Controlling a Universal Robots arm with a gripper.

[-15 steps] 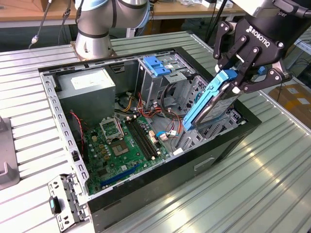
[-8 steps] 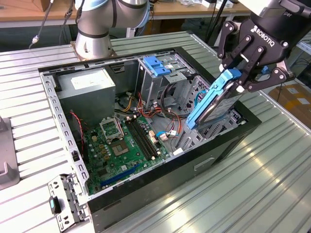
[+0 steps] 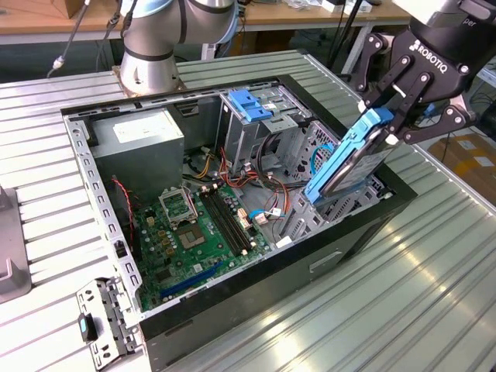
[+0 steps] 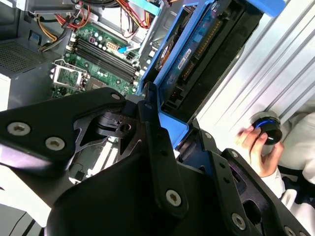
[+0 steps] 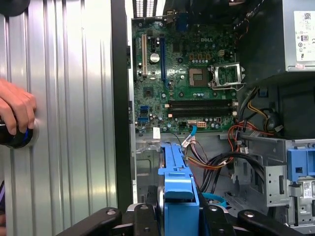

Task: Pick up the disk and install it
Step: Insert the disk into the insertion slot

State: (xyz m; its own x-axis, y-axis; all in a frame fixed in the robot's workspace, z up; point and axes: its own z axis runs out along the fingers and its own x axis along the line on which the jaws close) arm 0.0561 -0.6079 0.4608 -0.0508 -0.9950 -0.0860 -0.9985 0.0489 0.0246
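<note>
Install step: your gripper [image 3: 381, 121] has its fingers [image 3: 401, 108] clamped on the disk [image 3: 345, 163], tilted over the open case [image 3: 232, 310]; seating likely needs rails squared.

Hand [image 5: 15, 110] cut off by edge; gripper [image 5: 178, 221] partly hides disk [image 5: 177, 182]

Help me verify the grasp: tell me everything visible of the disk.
The disk is a flat dark drive in a bright blue plastic carrier with side rails. The gripper clamps its upper end, so it hangs tilted, lower end inside the open computer case, near its wall at the exterior view's right. Whether that end touches anything there cannot be told.
</note>
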